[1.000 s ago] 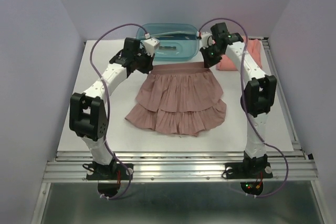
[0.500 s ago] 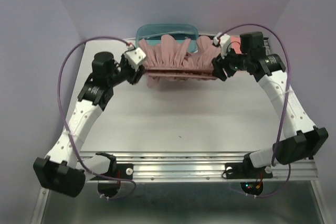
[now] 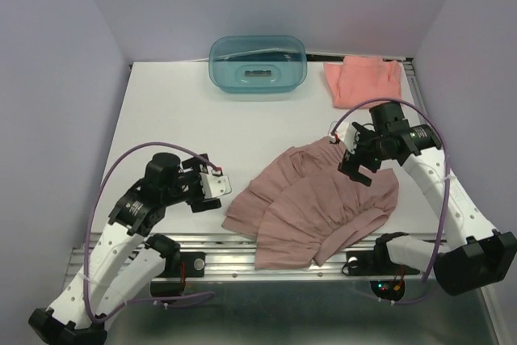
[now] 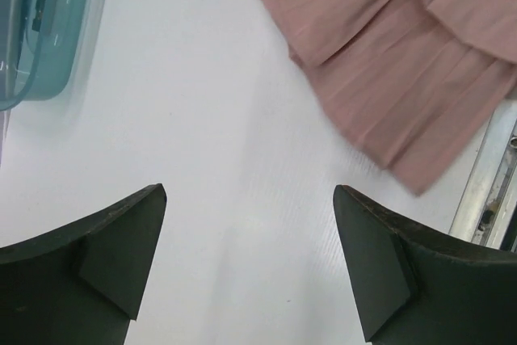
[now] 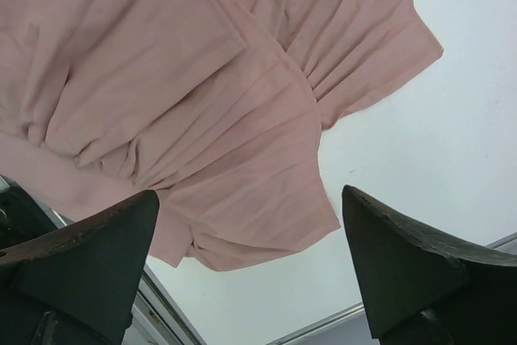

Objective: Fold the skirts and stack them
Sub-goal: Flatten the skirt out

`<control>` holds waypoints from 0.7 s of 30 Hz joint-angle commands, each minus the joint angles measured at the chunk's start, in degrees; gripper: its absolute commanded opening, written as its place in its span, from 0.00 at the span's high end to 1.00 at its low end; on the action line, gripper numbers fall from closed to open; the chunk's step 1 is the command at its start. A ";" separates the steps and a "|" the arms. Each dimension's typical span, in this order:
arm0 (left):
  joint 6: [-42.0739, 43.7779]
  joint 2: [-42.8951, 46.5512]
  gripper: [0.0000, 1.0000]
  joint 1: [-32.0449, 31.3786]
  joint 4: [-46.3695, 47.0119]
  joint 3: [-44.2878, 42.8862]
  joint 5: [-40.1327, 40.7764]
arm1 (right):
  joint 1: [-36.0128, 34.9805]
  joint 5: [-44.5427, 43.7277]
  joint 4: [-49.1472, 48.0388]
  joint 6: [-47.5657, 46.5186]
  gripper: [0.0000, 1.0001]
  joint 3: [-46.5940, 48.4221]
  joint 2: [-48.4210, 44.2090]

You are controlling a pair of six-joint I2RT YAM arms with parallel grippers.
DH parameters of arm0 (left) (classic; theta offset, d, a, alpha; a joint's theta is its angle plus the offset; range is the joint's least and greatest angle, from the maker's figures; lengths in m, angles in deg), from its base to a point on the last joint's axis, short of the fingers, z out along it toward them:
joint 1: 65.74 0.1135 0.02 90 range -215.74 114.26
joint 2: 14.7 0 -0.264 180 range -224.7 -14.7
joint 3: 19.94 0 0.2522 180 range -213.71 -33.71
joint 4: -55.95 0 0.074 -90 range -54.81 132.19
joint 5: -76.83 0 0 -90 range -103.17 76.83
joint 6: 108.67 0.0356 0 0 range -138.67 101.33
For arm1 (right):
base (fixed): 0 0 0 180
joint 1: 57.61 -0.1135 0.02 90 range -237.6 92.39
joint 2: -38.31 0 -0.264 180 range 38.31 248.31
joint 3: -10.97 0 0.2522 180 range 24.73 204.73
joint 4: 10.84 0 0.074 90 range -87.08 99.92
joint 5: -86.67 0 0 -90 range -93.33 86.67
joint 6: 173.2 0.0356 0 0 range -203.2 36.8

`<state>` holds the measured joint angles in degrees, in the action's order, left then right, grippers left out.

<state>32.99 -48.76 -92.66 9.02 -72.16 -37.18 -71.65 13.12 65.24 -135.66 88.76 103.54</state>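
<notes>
Sprawling over the near right part of the worktop (image 3: 186, 119) is the mauve-pink skirt (image 3: 315, 208), rumpled, its pleated tiers bunched and lapping over one another rather than lying flat. Its near hem hangs past the front edge and onto the metal rail (image 3: 234, 250).

The right end effector (image 3: 355, 169) hovers over the skirt's far right part. In its wrist view the right end effector (image 5: 249, 195) has its fingers (image 5: 97, 240) spread wide with nothing between them, only the pleated skirt (image 5: 186, 94) below and bare white worktop to one side.

The left end effector (image 3: 208, 187) hovers near the front, just left of the skirt and apart from it. In the left wrist view the left end effector (image 4: 249, 199) is wide too, and empty — plain worktop under the gap, with the skirt's edge (image 4: 388, 62) off to one side.

The coral-salmon skirt (image 3: 363, 82) lies in the far right corner, well apart from the mauve one. Just beside it, along the far edge, stands the teal tub (image 3: 257, 62); in the left wrist view the tub (image 4: 56, 30) shows at the upper left.
</notes>
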 commanded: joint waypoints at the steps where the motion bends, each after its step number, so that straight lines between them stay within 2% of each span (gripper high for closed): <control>1: 3.18 -4.16 0.08 -0.15 -2.34 -3.55 1.16 | -0.02 4.29 5.52 -3.70 0.00 4.61 1.04; 4: 1.25 -6.88 0.18 -0.15 -1.02 -5.31 0.02 | -0.02 3.69 2.03 3.57 0.00 5.31 0.51; 5: 1.34 -9.07 0.21 -0.24 -0.67 -6.36 -1.29 | -0.02 2.20 -3.30 6.12 0.00 5.23 1.03; 6: 0.73 -10.48 0.22 -0.42 -0.23 -7.15 -1.65 | -0.02 0.71 -4.66 9.02 0.01 5.49 2.17; 7: -0.49 -12.24 0.22 -0.85 0.38 -7.85 -1.74 | -0.02 -2.70 -5.36 10.70 0.06 6.54 3.75; 9: -3.66 -18.65 0.22 -3.31 1.61 -10.93 -0.60 | -0.02 -6.41 -5.29 14.31 0.12 7.68 10.16; 10: -5.06 -23.37 0.22 -4.80 2.22 -12.07 2.10 | -0.02 -9.04 -5.02 15.19 0.19 7.78 12.01; 11: -6.73 -25.85 0.23 -7.86 3.54 -14.26 3.60 | 2.07 -9.76 -4.93 15.90 0.21 7.52 15.07; 14: -10.87 -34.01 0.29 -11.04 4.60 -18.47 6.07 | 4.02 -11.61 -3.97 17.92 0.27 6.73 18.95; 19: -20.17 -41.60 0.32 -10.53 7.93 -21.40 3.54 | 4.02 -11.27 -2.03 22.31 0.31 6.72 29.30; 21: -22.47 -42.22 0.32 -9.56 8.73 -21.66 1.96 | 4.02 -9.86 -2.91 23.37 0.31 6.81 30.30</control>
<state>18.74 -90.99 -103.54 14.88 -90.85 -32.92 -67.43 2.93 62.03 -116.78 95.12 131.52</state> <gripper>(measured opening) 0.686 0.695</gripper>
